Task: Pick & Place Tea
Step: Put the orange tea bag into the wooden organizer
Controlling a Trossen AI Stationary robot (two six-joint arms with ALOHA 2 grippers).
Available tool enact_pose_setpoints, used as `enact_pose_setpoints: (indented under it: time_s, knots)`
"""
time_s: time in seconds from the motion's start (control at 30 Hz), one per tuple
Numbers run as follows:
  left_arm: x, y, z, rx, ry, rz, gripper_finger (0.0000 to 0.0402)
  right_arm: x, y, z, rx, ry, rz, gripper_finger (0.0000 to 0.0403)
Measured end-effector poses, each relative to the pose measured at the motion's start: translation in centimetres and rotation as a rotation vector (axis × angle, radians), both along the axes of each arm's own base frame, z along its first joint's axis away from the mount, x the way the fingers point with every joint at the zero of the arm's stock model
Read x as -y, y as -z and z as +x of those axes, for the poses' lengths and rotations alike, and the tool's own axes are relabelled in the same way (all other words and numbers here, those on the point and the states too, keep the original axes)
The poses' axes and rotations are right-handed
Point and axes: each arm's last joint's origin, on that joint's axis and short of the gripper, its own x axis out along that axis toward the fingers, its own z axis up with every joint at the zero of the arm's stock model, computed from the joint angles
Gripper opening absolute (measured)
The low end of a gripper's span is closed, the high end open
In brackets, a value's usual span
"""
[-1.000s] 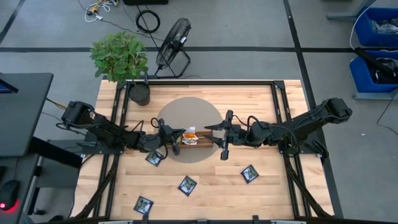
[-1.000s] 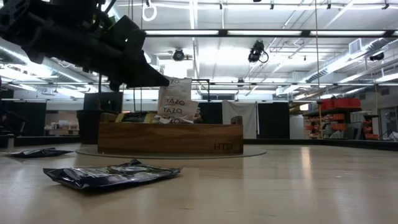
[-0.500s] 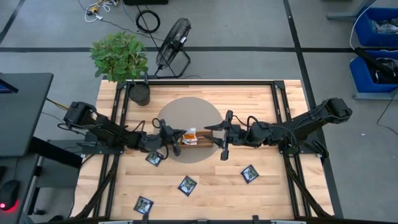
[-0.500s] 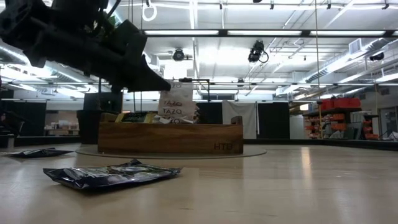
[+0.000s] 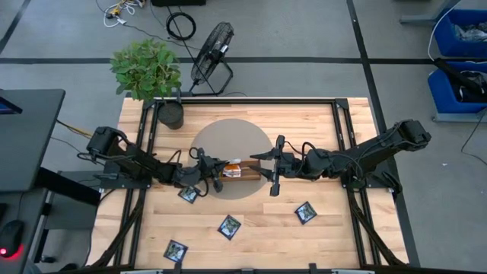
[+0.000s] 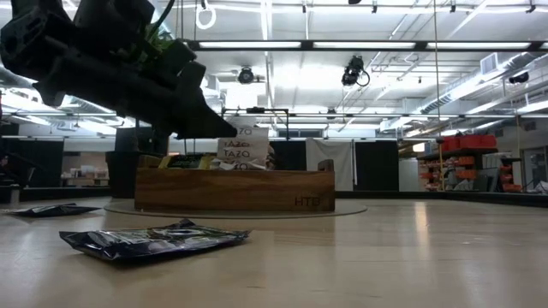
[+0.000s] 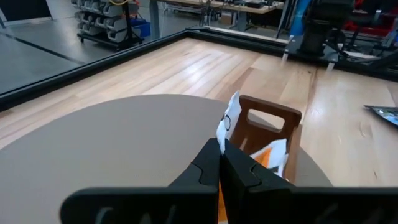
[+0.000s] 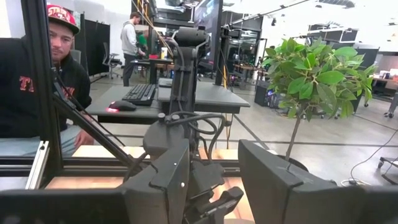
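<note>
I had the left gripper (image 5: 215,167) pinched shut on an orange-and-white tea sachet (image 6: 242,149), held upright directly over the wooden tray (image 6: 233,189); the slot lay straight below. Right gripper (image 5: 274,167) sat part-open, holding nothing, at the tray's far end. Navy sachets (image 5: 229,225) lay nearer the front edge.

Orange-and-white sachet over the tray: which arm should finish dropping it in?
Left. The left gripper is shut on the orange-and-white sachet, right above the wooden tray. The right gripper waits at the tray's other end, holding nothing.
</note>
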Motion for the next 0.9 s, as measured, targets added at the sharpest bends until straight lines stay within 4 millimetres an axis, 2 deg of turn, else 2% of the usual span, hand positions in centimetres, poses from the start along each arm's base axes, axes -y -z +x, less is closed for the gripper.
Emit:
enact_pose_setpoints:
  time_s: [0.57,0.9]
  knots:
    - [0.07,0.33,-0.11,-0.015,-0.007,-0.035,0.0006,-0.01,0.15,0.01,-0.015,-0.001,0.003,0.0146]
    - [0.11,0.33,-0.08,-0.004,0.003,-0.062,0.0068,-0.02,0.48,0.04,-0.045,-0.001,0.019,0.0146]
